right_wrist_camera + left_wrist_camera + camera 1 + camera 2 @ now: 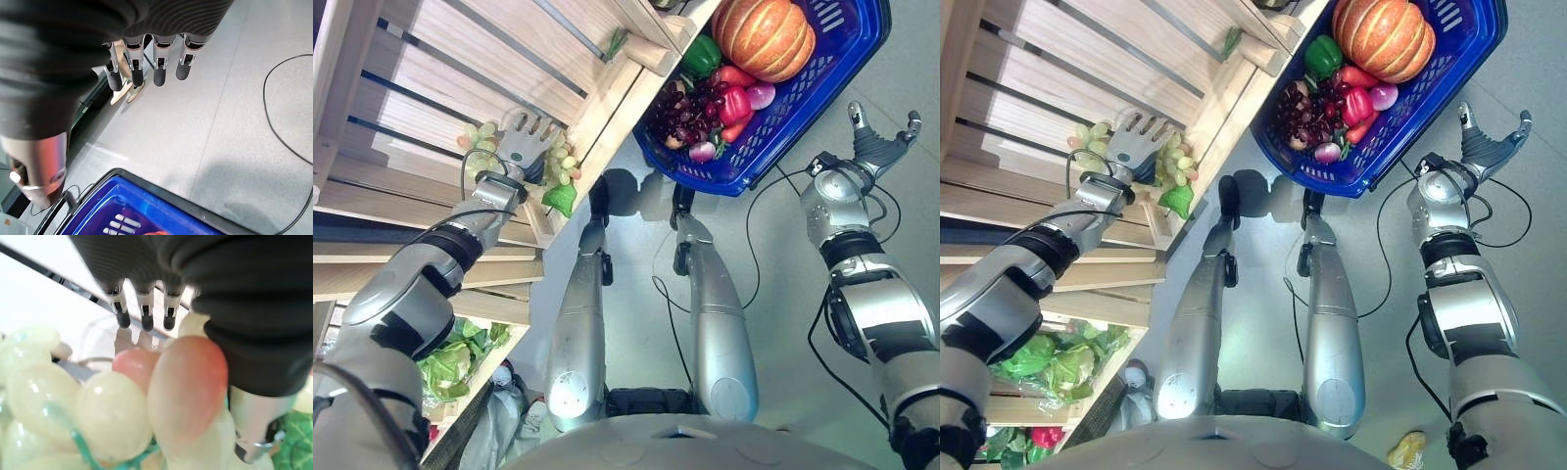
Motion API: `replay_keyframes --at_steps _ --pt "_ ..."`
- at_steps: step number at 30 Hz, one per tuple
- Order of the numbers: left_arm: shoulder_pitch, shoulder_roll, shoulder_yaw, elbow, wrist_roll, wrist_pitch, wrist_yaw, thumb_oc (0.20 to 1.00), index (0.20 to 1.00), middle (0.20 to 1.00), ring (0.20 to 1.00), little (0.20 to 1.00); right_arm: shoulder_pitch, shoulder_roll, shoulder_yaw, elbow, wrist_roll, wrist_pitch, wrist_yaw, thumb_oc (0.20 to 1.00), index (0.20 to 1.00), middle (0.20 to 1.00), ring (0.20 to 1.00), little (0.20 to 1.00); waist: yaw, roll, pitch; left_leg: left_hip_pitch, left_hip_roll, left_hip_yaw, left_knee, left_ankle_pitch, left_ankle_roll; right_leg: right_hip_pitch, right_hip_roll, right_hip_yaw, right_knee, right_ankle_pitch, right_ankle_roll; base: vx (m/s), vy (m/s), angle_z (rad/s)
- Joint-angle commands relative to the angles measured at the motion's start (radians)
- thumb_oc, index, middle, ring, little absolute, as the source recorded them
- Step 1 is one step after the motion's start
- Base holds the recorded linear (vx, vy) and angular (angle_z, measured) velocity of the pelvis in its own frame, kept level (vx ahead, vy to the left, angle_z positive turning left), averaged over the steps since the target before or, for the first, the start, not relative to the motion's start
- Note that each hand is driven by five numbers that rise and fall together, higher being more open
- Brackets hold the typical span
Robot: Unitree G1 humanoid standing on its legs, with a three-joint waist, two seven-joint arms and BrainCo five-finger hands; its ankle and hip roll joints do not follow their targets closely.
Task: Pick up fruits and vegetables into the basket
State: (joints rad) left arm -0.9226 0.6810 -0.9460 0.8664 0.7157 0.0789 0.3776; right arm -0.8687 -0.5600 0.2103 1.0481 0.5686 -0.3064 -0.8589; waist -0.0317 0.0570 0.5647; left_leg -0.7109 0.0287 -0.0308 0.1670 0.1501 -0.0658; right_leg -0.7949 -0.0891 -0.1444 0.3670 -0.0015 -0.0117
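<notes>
The left hand lies over a bunch of green grapes on the slatted wooden shelf, near the shelf's front corner. Its fingers reach out straight past the bunch, as the left wrist view shows, with pale grapes pressed close under the palm; nothing is curled round the fruit, so the hand rests on the bunch rather than holding it.

The blue basket sits raised well above the floor beyond the shelf's corner. It already carries a pumpkin, a green pepper, dark grapes and several red and purple pieces. The right hand hovers above the floor on the far side of the basket from the shelf, its fingers spread and empty.

The step in hand looks like the grasp of the green grapes. To do it well, the fingers would need to close under and around the body of the bunch, with the thumb opposing them, so that the cluster comes up whole rather than slipping loose. The grapes are smooth and rounded, so a shallow pinch risks sliding off. The lift should clear the shelf's front rail before the arm swings toward the basket, and the bunch is best lowered onto the soft dark grapes, not dropped.

No brand, label or writing can be read on the shelf, the basket or the produce.
</notes>
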Motion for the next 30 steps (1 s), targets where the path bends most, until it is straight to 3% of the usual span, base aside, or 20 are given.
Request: replay_keyframes --at_steps 1,17,19,20,21,30 --pt "0.039 -0.030 0.047 0.068 -0.044 -0.030 0.004 1.000 1.000 1.000 1.000 1.000 0.025 -0.017 -0.007 0.019 0.025 -0.042 0.011 1.000 1.000 1.000 1.000 1.000 0.009 -0.016 -0.045 0.003 -0.041 0.050 0.082 -0.111 0.009 0.056 0.035 0.024 -0.069 0.049 0.111 0.02 0.031 -0.01" --pt "0.078 -0.110 0.045 0.243 -0.118 -0.132 -0.026 1.000 1.000 1.000 1.000 1.000 0.010 -0.011 0.002 0.050 0.065 -0.024 0.043 1.000 1.000 1.000 1.000 1.000 -0.004 -0.026 -0.045 -0.011 -0.038 0.056 0.105 -0.128 0.013 0.041 0.047 0.039 -0.051 0.034 0.103 0.01 0.009 -0.01" --pt "0.085 -0.121 0.048 0.260 -0.115 -0.141 -0.037 0.956 0.956 0.956 0.956 0.956 0.011 -0.009 -0.010 0.070 0.097 -0.025 0.067 1.000 1.000 1.000 1.000 1.000 -0.005 -0.026 -0.045 -0.013 -0.037 0.056 0.107 -0.129 0.013 0.039 0.048 0.040 -0.048 0.032 0.102 0.02 0.014 -0.04" --pt "0.085 -0.127 0.048 0.269 -0.119 -0.141 -0.046 0.526 0.526 0.526 0.526 0.526 0.014 -0.008 -0.016 0.082 0.106 -0.031 0.077 1.000 1.000 1.000 1.000 1.000 -0.004 -0.027 -0.045 -0.014 -0.037 0.056 0.108 -0.129 0.014 0.037 0.050 0.040 -0.045 0.031 0.100 0.00 0.000 0.00" --pt "0.085 -0.132 0.045 0.275 -0.122 -0.142 -0.057 0.200 0.200 0.200 0.200 0.200 0.016 -0.005 -0.018 0.085 0.105 -0.031 0.076 1.000 1.000 1.000 1.000 1.000 -0.006 -0.028 -0.045 -0.016 -0.037 0.057 0.109 -0.130 0.015 0.035 0.050 0.041 -0.045 0.031 0.100 0.00 0.000 0.00" --pt "0.098 -0.139 0.042 0.309 -0.160 -0.145 -0.094 0.200 0.200 0.200 0.200 0.200 0.008 -0.007 -0.019 0.089 0.104 -0.034 0.074 1.000 1.000 1.000 1.000 1.000 -0.010 -0.030 -0.045 -0.024 -0.037 0.056 0.120 -0.134 0.016 0.027 0.053 0.046 -0.043 0.033 0.098 0.00 0.000 0.00"
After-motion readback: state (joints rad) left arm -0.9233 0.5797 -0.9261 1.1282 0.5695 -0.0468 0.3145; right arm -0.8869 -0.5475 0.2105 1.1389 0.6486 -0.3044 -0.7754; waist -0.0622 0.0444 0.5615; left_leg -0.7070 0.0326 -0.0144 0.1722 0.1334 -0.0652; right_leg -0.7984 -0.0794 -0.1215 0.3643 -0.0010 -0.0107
